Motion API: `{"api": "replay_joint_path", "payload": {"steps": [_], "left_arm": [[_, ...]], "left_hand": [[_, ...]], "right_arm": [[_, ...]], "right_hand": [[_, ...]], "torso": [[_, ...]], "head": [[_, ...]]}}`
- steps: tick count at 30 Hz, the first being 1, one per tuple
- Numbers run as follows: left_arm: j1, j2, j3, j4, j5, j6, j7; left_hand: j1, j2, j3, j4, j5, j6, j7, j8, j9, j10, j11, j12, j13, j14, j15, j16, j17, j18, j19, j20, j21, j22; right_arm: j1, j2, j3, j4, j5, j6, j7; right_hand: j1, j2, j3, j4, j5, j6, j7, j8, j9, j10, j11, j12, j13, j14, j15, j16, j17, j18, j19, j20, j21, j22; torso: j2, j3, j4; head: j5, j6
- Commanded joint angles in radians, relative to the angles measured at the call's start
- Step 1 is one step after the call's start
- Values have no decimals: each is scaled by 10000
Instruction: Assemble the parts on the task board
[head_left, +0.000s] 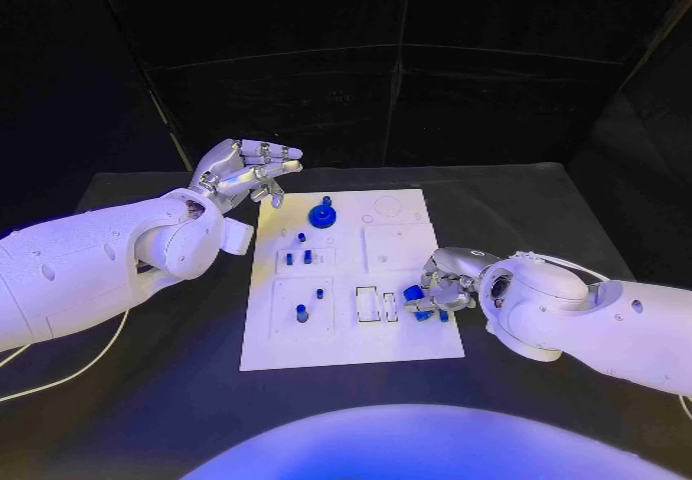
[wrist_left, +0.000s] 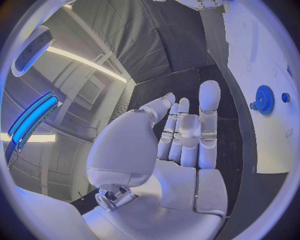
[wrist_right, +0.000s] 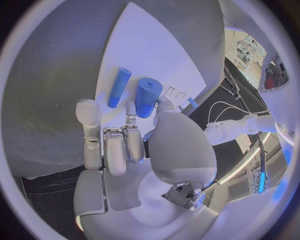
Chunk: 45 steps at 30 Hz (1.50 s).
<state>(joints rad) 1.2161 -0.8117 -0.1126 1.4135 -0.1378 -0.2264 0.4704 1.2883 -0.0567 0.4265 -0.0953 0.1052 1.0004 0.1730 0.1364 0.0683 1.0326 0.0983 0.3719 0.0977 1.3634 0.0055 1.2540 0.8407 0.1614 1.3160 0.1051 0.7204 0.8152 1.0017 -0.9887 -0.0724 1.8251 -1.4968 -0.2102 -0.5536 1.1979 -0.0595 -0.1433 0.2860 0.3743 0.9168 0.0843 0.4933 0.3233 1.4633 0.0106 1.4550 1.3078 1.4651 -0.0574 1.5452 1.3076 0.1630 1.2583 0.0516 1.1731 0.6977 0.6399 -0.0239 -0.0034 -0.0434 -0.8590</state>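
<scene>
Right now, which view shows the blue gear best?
The left wrist view: the gear shows large, teeth visible, lying on the board. The head view shows it small, near the board's far edge. I cannot find it in the right wrist view.

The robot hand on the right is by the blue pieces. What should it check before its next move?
1. Right robot hand at the task board near its right edge: ok.
2. Thick blue cylinder held firmly: cannot tell; the fingers touch it.
3. Thin blue cylinder out of the way: ok, lying beside it on the board.
4. Left robot hand clear of the board: ok, raised off its far left corner, empty.
5. Blue gear already seated: ok, on the board.
</scene>
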Motion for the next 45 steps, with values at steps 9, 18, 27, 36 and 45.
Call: {"api": "replay_joint_path", "payload": {"steps": [9,18,27,36,45], "left_arm": [[16,-9,5,5,18,21,63],[16,24,5,-11,18,42,44],[16,75,5,-26,19,71,47],[16,93,5,-25,196,84,36],[16,103,5,-15,228,93,37]], "left_hand": [[-3,52,8,-3,21,-59,7,59,12,-68,2,44,13,-28,53,35,-7,61,-19,24,-39,0],[-35,59,-1,21,17,-64,15,67,12,-77,10,56,14,-28,56,39,-7,61,-20,26,-41,0],[-80,69,-14,56,14,-74,19,75,11,-93,16,69,15,-28,61,43,-8,59,-20,30,-42,2],[-100,76,-18,72,13,-79,20,78,10,-101,17,76,15,-28,63,45,-10,58,-18,32,-37,7],[-101,78,-18,74,14,-81,20,78,10,-103,17,77,15,-28,64,47,-7,59,-19,32,-40,4]], "right_arm": [[-16,-317,-22,467,-51,-1225,318],[-1,-448,-14,957,390,-2037,637],[2,140,-9,911,841,-2186,723],[3,816,-8,482,1226,-1348,378],[2,1201,-8,186,1177,-1401,155]], "right_hand": [[633,544,125,-151,575,353,-155,146,41,553,-167,468,1747,1002,-129,155,2359,-246,161,-123,190,279],[625,575,105,-121,612,366,-155,137,46,555,-173,467,1749,1003,-137,159,2368,-248,169,-132,197,291],[590,600,73,-75,632,356,-149,116,45,552,-170,462,1746,1003,-139,159,2368,-248,168,-138,196,283],[291,716,-198,34,85,383,-151,75,85,488,-167,362,1646,996,-136,147,2337,-243,144,-141,173,241],[75,824,-349,52,-27,420,-167,69,121,458,-179,308,1597,989,-143,134,2304,-238,128,-144,157,217]], "torso": [[-25,10,-34],[-7,11,14],[1,-6,6],[16,-9,18],[4,-10,1]], "head": [[130,24],[144,63],[235,71],[264,39],[326,23]]}}
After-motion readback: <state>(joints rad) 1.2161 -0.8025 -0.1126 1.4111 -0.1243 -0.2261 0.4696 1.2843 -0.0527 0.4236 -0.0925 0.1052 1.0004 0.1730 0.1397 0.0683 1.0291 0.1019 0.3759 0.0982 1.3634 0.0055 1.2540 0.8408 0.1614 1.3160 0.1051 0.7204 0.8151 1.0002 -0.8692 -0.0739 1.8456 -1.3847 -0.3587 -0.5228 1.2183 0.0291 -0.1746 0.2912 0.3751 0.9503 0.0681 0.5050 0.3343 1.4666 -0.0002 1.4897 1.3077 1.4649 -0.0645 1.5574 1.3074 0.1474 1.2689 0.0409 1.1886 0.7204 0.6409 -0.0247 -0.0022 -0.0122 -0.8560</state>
